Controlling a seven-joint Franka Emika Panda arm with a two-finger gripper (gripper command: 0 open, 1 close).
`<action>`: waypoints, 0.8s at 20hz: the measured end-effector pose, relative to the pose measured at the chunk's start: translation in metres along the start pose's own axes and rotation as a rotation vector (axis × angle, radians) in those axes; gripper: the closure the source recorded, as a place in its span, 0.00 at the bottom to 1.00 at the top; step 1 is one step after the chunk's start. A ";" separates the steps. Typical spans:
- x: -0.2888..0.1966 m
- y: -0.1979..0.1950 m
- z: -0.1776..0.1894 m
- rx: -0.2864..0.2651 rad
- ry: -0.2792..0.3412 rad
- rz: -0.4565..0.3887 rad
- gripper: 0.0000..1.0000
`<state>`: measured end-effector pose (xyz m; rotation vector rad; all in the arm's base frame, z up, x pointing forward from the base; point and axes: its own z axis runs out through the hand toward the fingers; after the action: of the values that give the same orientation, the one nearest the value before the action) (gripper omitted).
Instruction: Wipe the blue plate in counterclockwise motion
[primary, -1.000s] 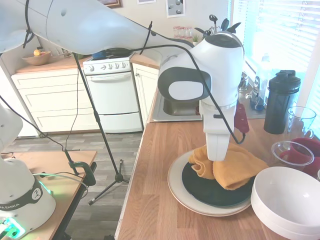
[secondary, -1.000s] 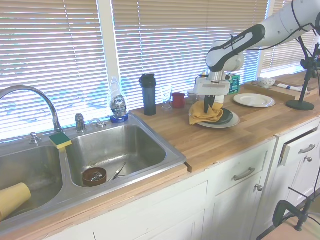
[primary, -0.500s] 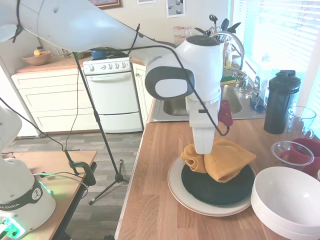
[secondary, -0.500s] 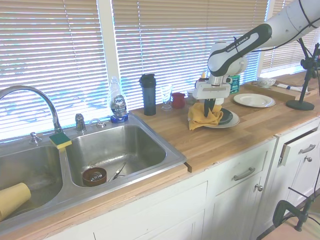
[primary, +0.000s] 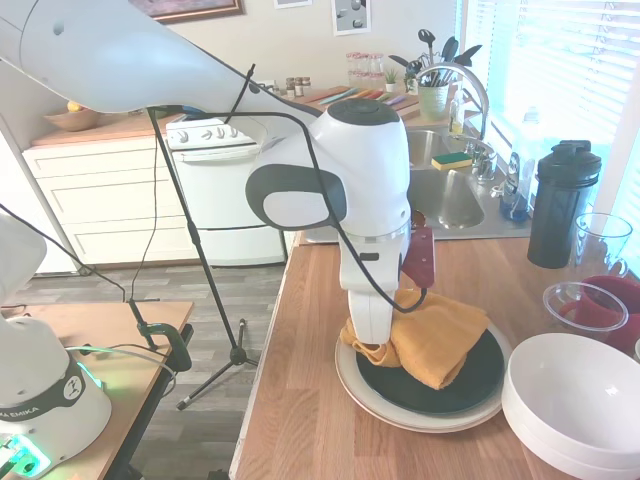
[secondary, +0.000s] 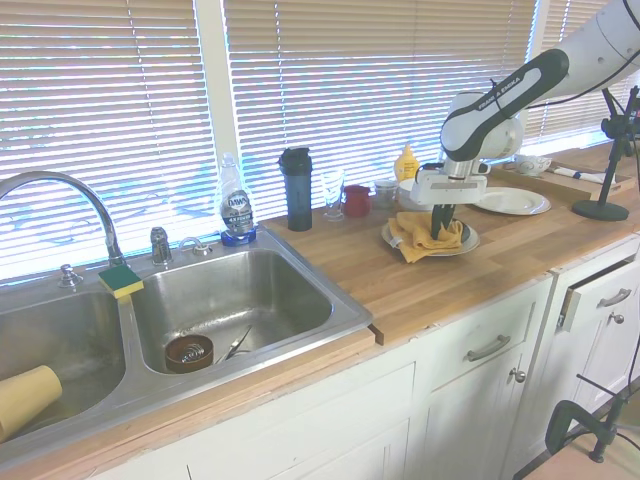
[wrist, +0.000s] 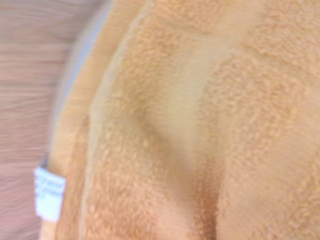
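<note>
Pressing a soft, floppy orange cloth (primary: 432, 340) onto the glossy, likely slippery and breakable blue plate (primary: 470, 385), which sits on a cream plate (primary: 400, 412) on the table (primary: 310, 420), the gripper (primary: 372, 345) hides whether its jaws are clamped.

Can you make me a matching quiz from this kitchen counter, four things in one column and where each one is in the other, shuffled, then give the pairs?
Things:
1. orange cloth
2. blue plate
3. cream plate
4. green and yellow sponge

Places:
A. directly on the wooden counter, under another plate
B. on the sink rim near the faucet
C. bunched on the dark plate under the gripper
D. stacked on the larger pale plate

Pairs: 1-C, 2-D, 3-A, 4-B
</note>
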<state>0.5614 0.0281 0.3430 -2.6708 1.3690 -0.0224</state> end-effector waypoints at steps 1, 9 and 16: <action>0.005 0.003 0.000 0.001 -0.003 0.008 1.00; 0.032 0.004 -0.002 -0.012 -0.022 0.046 1.00; 0.037 -0.012 -0.032 0.010 -0.004 0.032 1.00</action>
<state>0.5900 0.0013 0.3742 -2.6393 1.4058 -0.0199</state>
